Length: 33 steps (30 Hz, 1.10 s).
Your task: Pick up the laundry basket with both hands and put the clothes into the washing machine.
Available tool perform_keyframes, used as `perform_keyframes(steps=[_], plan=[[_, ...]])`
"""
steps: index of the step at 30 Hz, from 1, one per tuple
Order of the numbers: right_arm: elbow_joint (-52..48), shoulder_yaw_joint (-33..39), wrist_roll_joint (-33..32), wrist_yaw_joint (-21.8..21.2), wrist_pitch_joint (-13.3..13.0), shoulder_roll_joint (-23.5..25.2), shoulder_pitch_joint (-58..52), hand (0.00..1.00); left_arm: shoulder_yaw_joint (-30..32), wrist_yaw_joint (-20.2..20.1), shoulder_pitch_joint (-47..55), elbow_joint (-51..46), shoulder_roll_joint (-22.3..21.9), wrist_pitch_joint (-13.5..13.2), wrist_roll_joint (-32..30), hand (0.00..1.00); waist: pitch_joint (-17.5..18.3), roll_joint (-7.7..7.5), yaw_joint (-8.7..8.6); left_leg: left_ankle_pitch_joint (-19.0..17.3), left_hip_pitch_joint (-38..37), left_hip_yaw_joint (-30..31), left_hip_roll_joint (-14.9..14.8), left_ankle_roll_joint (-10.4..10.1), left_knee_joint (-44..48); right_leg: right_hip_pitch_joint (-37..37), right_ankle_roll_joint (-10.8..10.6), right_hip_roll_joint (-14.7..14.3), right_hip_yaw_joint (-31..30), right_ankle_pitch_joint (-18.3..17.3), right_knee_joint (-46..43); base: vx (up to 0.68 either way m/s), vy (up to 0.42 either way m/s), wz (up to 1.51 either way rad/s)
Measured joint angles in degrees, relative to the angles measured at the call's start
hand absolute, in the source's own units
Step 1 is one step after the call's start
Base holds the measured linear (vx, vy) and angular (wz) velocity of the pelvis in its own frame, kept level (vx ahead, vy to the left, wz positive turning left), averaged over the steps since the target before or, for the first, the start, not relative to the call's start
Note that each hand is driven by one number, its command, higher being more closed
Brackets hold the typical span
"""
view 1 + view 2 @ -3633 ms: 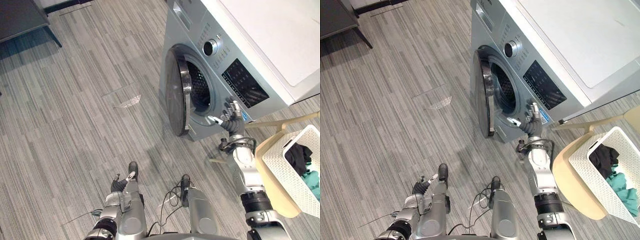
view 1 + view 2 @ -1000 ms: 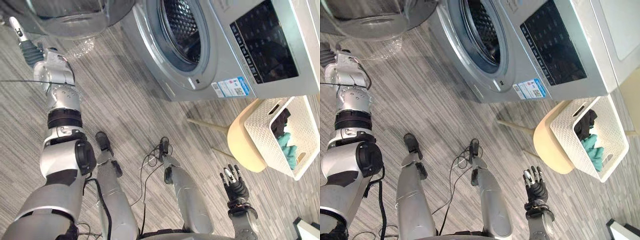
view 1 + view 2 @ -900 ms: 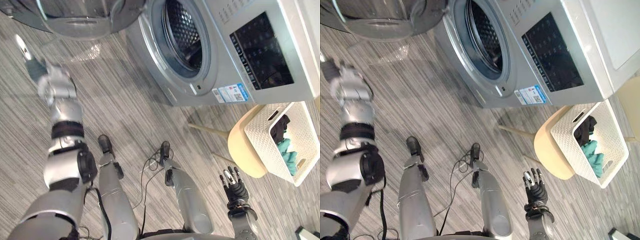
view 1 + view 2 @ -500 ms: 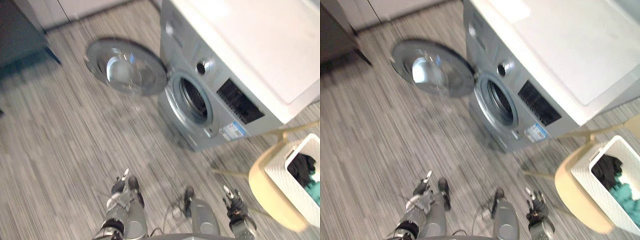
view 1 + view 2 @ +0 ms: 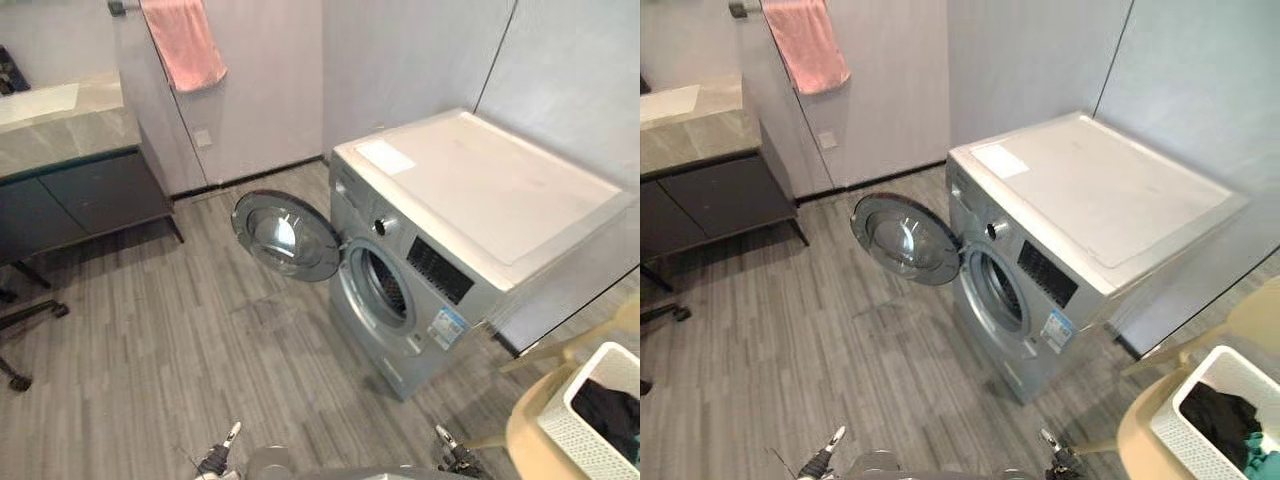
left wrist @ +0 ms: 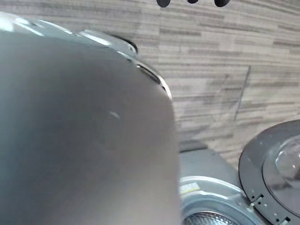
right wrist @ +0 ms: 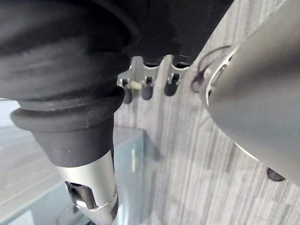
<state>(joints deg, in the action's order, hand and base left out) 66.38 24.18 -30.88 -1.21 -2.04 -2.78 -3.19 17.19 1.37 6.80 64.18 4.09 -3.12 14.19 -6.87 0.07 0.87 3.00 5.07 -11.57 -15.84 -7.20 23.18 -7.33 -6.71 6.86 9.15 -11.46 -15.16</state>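
Note:
The white lattice laundry basket (image 5: 578, 446) rests on a beige chair (image 5: 528, 438) at the lower right, with dark clothes (image 5: 612, 408) and a teal piece (image 5: 1266, 464) inside. The silver washing machine (image 5: 470, 200) stands left of it. Its round door (image 5: 285, 235) is swung wide open and the drum opening (image 5: 385, 290) is dark. My left hand (image 5: 222, 458) and right hand (image 5: 455, 460) sit low at the near edge, far from the basket. The right hand's fingers (image 7: 147, 84) hang relaxed and hold nothing. The left hand's dark fingertips (image 6: 192, 2) are bare too.
A pink towel (image 5: 185, 40) hangs on the back wall above a dark cabinet with a grey counter (image 5: 70, 130) at the left. An office chair's wheeled base (image 5: 20, 325) is by the left edge. Grey plank floor (image 5: 180, 360) lies before the machine.
The whole picture has shifted as the camera rose, bringing the wall, towel and counter into view. Since the earliest frames the door has swung from half shut to wide open.

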Motion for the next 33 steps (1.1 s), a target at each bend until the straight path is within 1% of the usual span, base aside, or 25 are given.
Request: perform_keyframes(steps=[1,2,4,5,6,7,8,10,13,14,15,16,17,19,20,21,22,23,24,26,27,28,29,30,33], plan=[[0.07,0.25,0.00,0.15,-0.09,-0.53,-0.03,0.00,-1.08,0.05,0.00,0.01,-0.13,0.06,-0.04,0.00,0.06,0.89,-0.19,-0.26,-0.27,0.17,-0.21,0.11,0.34,0.07,0.33,-0.58,-1.45,-0.20,0.03,-0.14,-0.001,-0.36],[0.40,0.78,-0.02,0.56,-0.28,-1.75,0.10,0.00,-1.44,0.05,-0.10,0.02,-0.49,0.05,-0.14,0.00,0.33,1.46,-0.08,-3.39,0.10,1.17,0.61,-0.35,2.70,0.84,0.68,-0.88,-3.34,0.01,0.02,-0.12,0.069,-0.57],[1.98,0.78,-0.02,1.23,-0.38,-3.43,1.10,0.00,-1.58,0.06,0.87,0.02,-1.93,0.06,-0.20,0.00,0.34,3.14,0.05,-9.37,-1.00,4.86,5.52,-1.40,3.98,2.67,1.39,-0.71,-7.49,0.59,-0.06,-0.10,0.184,-0.89],[1.88,0.79,-0.02,1.22,-0.29,-3.54,1.50,0.00,-1.89,0.09,1.55,0.51,-2.84,0.11,-0.23,0.00,0.52,4.37,-0.02,-13.71,-2.89,7.66,8.15,-0.36,1.06,4.64,1.44,-1.85,-10.87,0.67,-0.11,-0.10,0.318,-1.24],[1.86,0.86,0.02,1.22,-0.24,-2.79,1.59,0.00,-1.99,0.02,1.24,1.20,-2.45,0.32,-0.32,0.00,0.57,4.33,-0.02,-16.70,-4.18,9.39,9.36,1.31,-2.60,6.53,1.26,-2.98,-14.04,0.99,-0.01,-0.08,0.277,-1.22],[1.88,0.86,0.06,1.21,-0.08,-2.01,1.21,0.00,-2.54,0.12,1.19,1.23,-1.88,0.42,-0.47,0.00,1.17,3.91,-0.01,-16.69,-4.33,9.39,10.22,1.38,-4.10,7.45,1.73,-3.12,-15.91,1.48,0.53,-0.06,0.189,-1.00],[1.90,0.79,0.35,1.21,0.45,-1.10,1.02,0.00,-3.47,0.13,1.07,1.24,-1.22,0.36,-1.86,0.00,1.35,3.14,-0.10,-15.92,-4.68,8.78,10.96,2.94,-6.56,8.09,2.27,-3.01,-18.07,2.75,2.12,-0.06,0.079,-0.89],[1.04,0.51,1.68,1.57,0.61,-0.03,0.81,0.00,-5.76,0.15,0.28,1.38,0.37,0.43,-6.08,0.00,2.18,1.65,-1.24,-14.13,-5.18,5.15,11.24,3.74,-10.78,8.72,3.43,-2.22,-20.42,6.30,6.65,-0.03,0.079,-0.84],[-3.90,-2.53,1.00,2.20,0.41,1.34,-0.15,0.00,-7.02,1.13,-2.55,1.40,1.43,0.75,-9.76,0.00,2.79,0.10,-1.76,-12.50,-6.62,-0.49,11.36,3.65,-14.81,11.42,1.71,-1.89,-22.27,12.13,9.19,0.03,0.052,-0.91],[-5.50,-3.86,1.08,2.15,0.29,1.46,-0.19,0.00,-8.25,1.56,-4.38,1.42,1.03,0.81,-10.26,0.00,2.84,0.19,-1.71,-11.64,-6.93,-4.28,10.79,4.38,-15.21,13.63,1.23,-2.64,-21.04,14.42,9.16,0.06,0.057,-1.34],[-6.16,-4.32,1.09,2.15,0.24,1.67,0.31,0.00,-8.69,1.60,-5.57,1.41,0.63,0.81,-10.37,0.00,2.86,0.24,-1.56,-11.10,-6.77,-6.31,10.23,4.49,-15.26,14.88,2.01,-3.05,-19.14,15.40,9.31,0.08,0.029,-1.53],[-6.74,-5.35,1.44,2.23,0.06,2.15,1.63,0.00,-10.80,1.59,-7.79,1.41,-0.03,0.75,-10.57,0.00,2.85,0.25,-1.49,-10.03,-6.36,-10.11,9.05,4.90,-15.60,16.69,4.09,-2.63,-11.99,16.59,9.20,0.05,-0.034,-1.49],[-6.71,-6.30,2.26,2.34,0.07,2.30,2.34,0.00,-12.89,1.55,-9.78,1.33,-0.41,0.72,-10.60,0.00,2.58,0.15,-1.82,-9.67,-6.75,-12.92,8.61,4.48,-15.00,17.83,7.70,-0.06,1.92,14.57,6.16,0.04,-0.056,-1.40],[-6.27,-7.15,3.35,2.47,-0.17,1.87,1.88,0.00,-14.12,1.48,-11.22,1.04,-1.70,0.58,-10.58,0.00,2.44,-0.01,-2.23,-9.69,-9.23,-15.68,8.45,4.51,-12.39,16.98,8.88,2.30,12.46,14.81,2.34,0.02,-0.045,-1.11],[-5.81,-7.47,4.13,2.41,-0.39,1.35,1.31,0.00,-14.40,1.48,-11.72,1.11,-2.20,0.57,-10.52,0.00,2.05,-0.14,-2.92,-9.79,-9.76,-15.33,8.67,4.72,-10.63,15.63,9.20,2.13,12.98,15.17,1.91,-0.08,-0.057,-1.16],[-4.22,-8.62,5.04,2.29,-0.51,0.02,1.05,0.00,-14.93,1.49,-12.18,1.12,-2.84,0.25,-10.42,0.00,2.26,0.84,-2.99,-10.42,-10.49,-11.94,8.94,6.08,-14.05,13.80,6.75,-0.16,10.31,16.87,5.51,-0.10,-0.049,-0.82],[-3.80,-8.52,5.28,2.29,-0.40,-0.48,1.18,0.00,-15.01,1.48,-12.13,1.14,-2.87,0.17,-10.42,0.00,2.35,2.11,-2.79,-10.95,-10.93,-12.58,7.68,6.17,-14.29,13.76,6.66,-0.49,9.77,16.13,5.70,-0.08,-0.069,-0.93],[-2.22,-8.23,6.48,2.35,0.01,-1.20,1.57,0.00,-15.46,1.70,-12.64,1.10,-2.36,0.00,-10.40,0.00,2.42,1.45,-3.29,-11.85,-11.80,-14.22,7.29,3.83,-15.76,16.68,7.96,2.92,12.62,7.79,-5.16,0.02,-0.062,-0.42],[-1.51,-7.64,6.70,2.33,0.37,-0.86,0.82,0.00,-16.51,1.87,-13.11,1.15,-1.54,0.10,-10.47,0.00,1.75,1.58,-3.29,-11.57,-12.02,-14.67,7.24,3.37,-15.77,17.27,8.64,6.83,15.39,4.73,-11.78,0.04,-0.088,-0.28],[0.08,-5.20,7.68,2.31,0.80,-0.84,0.16,0.00,-17.05,2.18,-11.84,1.57,-0.23,0.19,-10.51,0.00,1.86,-0.30,-2.88,-10.79,-12.48,-15.35,6.57,2.04,-14.88,15.58,8.60,12.73,17.77,4.22,-14.54,0.09,-0.184,-0.22],[0.40,-4.71,8.77,2.27,0.98,-0.37,-0.35,0.00,-17.07,2.45,-10.40,1.72,0.93,0.41,-10.55,0.00,2.01,-2.00,-2.66,-10.79,-12.17,-15.36,6.49,1.33,-14.00,13.68,3.86,14.20,16.34,5.21,-11.25,0.09,-0.301,-0.29],[0.47,-4.27,9.07,2.21,0.97,-0.20,-0.48,0.00,-17.04,2.45,-10.00,1.85,1.42,0.51,-10.59,0.00,2.30,-3.13,-2.88,-10.67,-11.95,-15.34,6.02,0.43,-13.81,13.12,1.26,13.07,15.93,4.32,-9.39,0.04,-0.331,-0.30],[1.28,-3.21,9.70,2.13,0.94,-0.17,-0.41,0.00,-16.97,2.44,-9.95,2.74,1.28,0.75,-10.99,0.00,1.61,-1.77,-2.40,-10.53,-11.92,-15.39,4.39,-0.17,-14.25,11.39,0.26,9.93,15.91,4.16,-5.12,0.01,-0.248,-0.32],[1.94,-1.83,11.05,2.03,0.98,-1.28,-0.34,0.00,-16.77,2.31,-9.75,3.45,0.13,0.81,-11.92,0.00,1.15,0.13,-2.34,-9.67,-11.96,-15.75,2.17,-1.45,-14.60,10.27,0.59,6.79,15.98,5.67,-1.92,0.00,-0.210,-0.37],[2.59,0.57,11.29,1.98,1.45,-1.89,-1.38,0.00,-15.00,2.36,-8.65,3.39,-0.69,0.76,-13.19,0.00,1.59,1.54,-2.43,-7.79,-13.25,-17.20,-0.41,-3.47,-14.90,8.71,1.42,2.93,15.33,6.48,1.09,0.02,-0.155,-0.32]])
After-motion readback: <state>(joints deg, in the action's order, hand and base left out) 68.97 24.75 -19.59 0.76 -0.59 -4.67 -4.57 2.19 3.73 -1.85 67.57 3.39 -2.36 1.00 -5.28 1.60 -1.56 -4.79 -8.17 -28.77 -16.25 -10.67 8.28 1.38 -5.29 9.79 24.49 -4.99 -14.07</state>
